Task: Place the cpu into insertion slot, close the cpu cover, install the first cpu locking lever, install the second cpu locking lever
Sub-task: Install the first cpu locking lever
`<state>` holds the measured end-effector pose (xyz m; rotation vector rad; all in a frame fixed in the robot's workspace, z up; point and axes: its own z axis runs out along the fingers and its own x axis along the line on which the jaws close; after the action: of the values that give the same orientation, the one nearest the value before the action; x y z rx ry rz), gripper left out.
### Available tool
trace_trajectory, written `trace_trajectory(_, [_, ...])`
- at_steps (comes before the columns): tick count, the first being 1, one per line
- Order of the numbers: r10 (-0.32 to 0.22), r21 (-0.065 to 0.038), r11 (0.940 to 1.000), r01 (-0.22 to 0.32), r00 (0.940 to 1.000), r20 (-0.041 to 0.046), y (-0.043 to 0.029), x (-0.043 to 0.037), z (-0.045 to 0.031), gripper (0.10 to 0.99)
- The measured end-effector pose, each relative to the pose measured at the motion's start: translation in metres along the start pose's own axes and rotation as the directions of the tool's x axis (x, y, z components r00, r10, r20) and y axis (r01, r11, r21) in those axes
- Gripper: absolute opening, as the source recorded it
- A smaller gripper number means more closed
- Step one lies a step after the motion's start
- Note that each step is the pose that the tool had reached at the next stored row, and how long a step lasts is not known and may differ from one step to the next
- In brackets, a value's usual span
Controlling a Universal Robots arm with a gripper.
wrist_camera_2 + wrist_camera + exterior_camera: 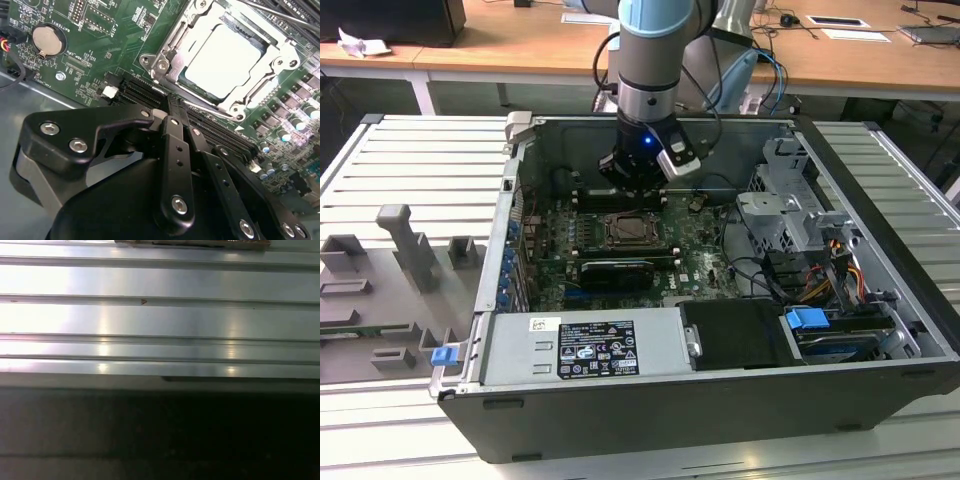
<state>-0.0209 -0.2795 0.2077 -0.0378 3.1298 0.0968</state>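
My claw (632, 190) hovered over motherboard (95, 45), just beyond insertion slot (632, 232); fingers (175, 165) clenched together, grasping nothing. Cpu (222, 62) sat in slot, cpu cover (280, 62) closed over it.

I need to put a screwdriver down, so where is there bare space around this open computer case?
The ribbed metal table is bare beyond the grey fixtures, on the exterior view's left of the case, and again on its right. Inside it is crowded: the gripper hangs above the cpu cover, cables beside.
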Motion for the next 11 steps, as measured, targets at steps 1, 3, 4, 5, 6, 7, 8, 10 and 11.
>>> trace_trajectory(1, [-0.002, 0.000, 1.0000, 0.002, 1.0000, -0.0001, 0.0000, -0.0001, 0.0006, 0.106])
trace_trajectory(3, [-0.005, 0.000, 1.0000, 0.005, 1.0000, -0.0004, -0.0001, -0.0005, 0.0017, 0.106])
trace_trajectory(4, [-0.005, 0.001, 1.0000, 0.005, 1.0000, -0.0004, -0.0002, -0.0009, 0.0026, 0.106])
trace_trajectory(5, [-0.005, 0.002, 1.0000, 0.005, 1.0000, -0.0004, -0.0002, -0.0011, 0.0032, 0.106])
trace_trajectory(6, [-0.005, 0.004, 1.0000, 0.005, 1.0000, -0.0008, -0.0003, -0.0012, 0.0038, 0.106])
trace_trajectory(7, [-0.005, 0.005, 1.0000, 0.005, 1.0000, -0.0008, -0.0003, -0.0013, 0.0041, 0.106])
trace_trajectory(8, [-0.005, 0.007, 1.0000, 0.005, 1.0000, -0.0008, -0.0003, -0.0013, 0.0042, 0.106])
trace_trajectory(10, [-0.005, 0.008, 1.0000, 0.005, 1.0000, -0.0006, -0.0003, -0.0014, 0.0044, 0.106])
trace_trajectory(11, [-0.005, 0.009, 1.0000, 0.005, 1.0000, -0.0006, -0.0003, -0.0013, 0.0044, 0.106])
